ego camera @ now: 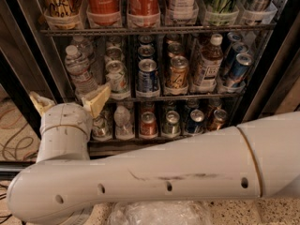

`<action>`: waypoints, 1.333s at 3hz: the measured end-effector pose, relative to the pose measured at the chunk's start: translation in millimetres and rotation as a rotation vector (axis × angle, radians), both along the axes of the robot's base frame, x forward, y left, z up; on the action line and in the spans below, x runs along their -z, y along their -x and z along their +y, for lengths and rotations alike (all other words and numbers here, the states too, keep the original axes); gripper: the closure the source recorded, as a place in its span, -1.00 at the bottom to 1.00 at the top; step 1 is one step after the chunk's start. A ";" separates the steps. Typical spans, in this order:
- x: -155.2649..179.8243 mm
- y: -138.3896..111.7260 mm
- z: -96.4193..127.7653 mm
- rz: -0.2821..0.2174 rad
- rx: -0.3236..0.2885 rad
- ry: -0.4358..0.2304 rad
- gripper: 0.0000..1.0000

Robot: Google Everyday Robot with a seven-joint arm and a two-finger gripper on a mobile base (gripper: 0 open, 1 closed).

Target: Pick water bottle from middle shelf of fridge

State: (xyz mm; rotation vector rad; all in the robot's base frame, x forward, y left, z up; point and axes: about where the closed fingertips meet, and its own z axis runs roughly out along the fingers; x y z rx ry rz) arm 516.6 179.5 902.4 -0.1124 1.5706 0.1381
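The water bottle (79, 71), clear and ribbed with a white cap, stands at the left end of the middle shelf (187, 97) in the fridge (277, 64). My gripper (68, 101) is open, with its cream fingertips (96, 100) spread just below and in front of the bottle's base. The right fingertip overlaps the bottle's lower part in the view. The fingers hold nothing. My white arm (164, 177) crosses the bottom of the view.
Several cans (147, 74) and an amber-drink bottle (208, 62) share the middle shelf. Tall red cola cans (103, 1) stand on the rack above. Squat clear bottles (123, 121) and more cans sit below. Orange cable (16, 135) lies on the floor at the left.
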 end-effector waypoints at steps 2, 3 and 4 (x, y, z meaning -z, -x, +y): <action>12.7 -14.2 -8.0 -0.007 0.059 0.016 -0.56; 20.6 -21.5 -12.7 -0.007 0.096 0.024 -0.52; 28.5 -29.7 -10.5 -0.007 0.104 0.031 -0.50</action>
